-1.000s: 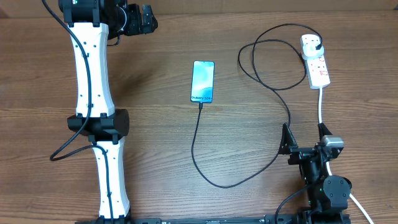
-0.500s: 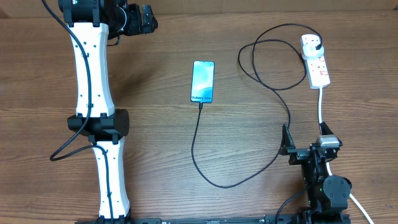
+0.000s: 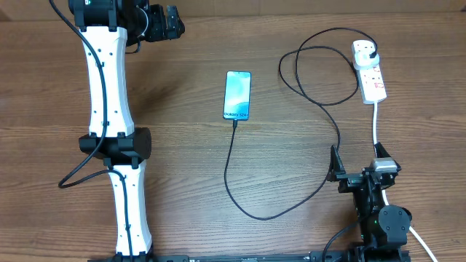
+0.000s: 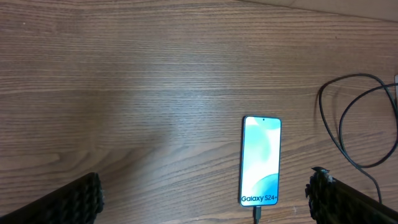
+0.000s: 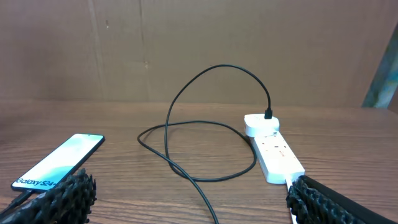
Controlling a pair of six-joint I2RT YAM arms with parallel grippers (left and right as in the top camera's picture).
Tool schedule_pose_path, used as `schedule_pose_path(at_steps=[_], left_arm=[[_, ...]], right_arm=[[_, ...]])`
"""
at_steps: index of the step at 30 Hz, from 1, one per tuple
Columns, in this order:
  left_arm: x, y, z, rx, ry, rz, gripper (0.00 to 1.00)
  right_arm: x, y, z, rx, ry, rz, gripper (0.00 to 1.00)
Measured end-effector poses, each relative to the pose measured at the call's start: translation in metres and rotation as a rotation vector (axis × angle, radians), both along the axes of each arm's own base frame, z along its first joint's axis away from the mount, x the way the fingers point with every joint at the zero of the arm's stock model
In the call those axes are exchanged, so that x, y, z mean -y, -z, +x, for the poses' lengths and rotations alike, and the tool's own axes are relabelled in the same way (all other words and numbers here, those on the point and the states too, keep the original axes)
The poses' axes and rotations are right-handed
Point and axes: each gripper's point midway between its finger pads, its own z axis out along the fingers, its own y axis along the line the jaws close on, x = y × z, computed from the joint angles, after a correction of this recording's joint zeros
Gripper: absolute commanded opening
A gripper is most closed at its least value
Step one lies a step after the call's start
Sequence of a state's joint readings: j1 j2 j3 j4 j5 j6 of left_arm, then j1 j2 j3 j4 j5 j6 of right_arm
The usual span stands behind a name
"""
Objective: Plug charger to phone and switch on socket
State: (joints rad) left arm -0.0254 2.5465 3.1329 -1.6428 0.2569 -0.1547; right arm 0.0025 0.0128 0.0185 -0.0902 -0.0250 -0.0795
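Note:
The phone [image 3: 237, 95] lies face up mid-table, its blue screen lit. The charger [image 3: 240, 207], a thin black cable, has its tip in the phone's near edge. It loops toward me, then runs right and back to its white plug [image 3: 373, 54] in the far end of the white socket [image 3: 369, 73]. My left gripper [image 3: 171, 23] hangs open at the far left, well away from the phone [image 4: 261, 160]. My right gripper [image 3: 357, 161] stands open near the table's front, short of the socket [image 5: 273, 146], with the charger [image 5: 205, 124] lying ahead of it. Neither holds anything.
The socket's thick white cord [image 3: 376, 124] runs toward me past the right gripper's finger. The left arm [image 3: 109, 109] stretches along the table's left side. Brown board walls [image 5: 186, 43] stand behind the table.
The right wrist has shifted very slightly; the phone, charger, socket and left arm have stayed where they were.

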Motion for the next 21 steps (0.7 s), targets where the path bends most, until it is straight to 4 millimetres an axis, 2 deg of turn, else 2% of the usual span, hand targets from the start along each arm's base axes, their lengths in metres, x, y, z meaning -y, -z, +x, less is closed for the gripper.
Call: schedule_pose_path(at_steps=[13,17,21], left_arm=[[0.0,0.0,0.0,0.0,0.0,0.0,1.0],[-0.0002,0.0049,-0.0092,-0.043,0.0,0.001,1.0],[0.0,0.005,-0.0093,-0.044,0.0,0.001,1.0]], right_arm=[[-0.0002,0.0,0.0,0.0,-0.001,0.0,1.0],[-0.0002,-0.0001,0.0,0.0,-0.001,0.0,1.0],[-0.0002,-0.0001,0.0,0.0,-0.001,0.0,1.0]])
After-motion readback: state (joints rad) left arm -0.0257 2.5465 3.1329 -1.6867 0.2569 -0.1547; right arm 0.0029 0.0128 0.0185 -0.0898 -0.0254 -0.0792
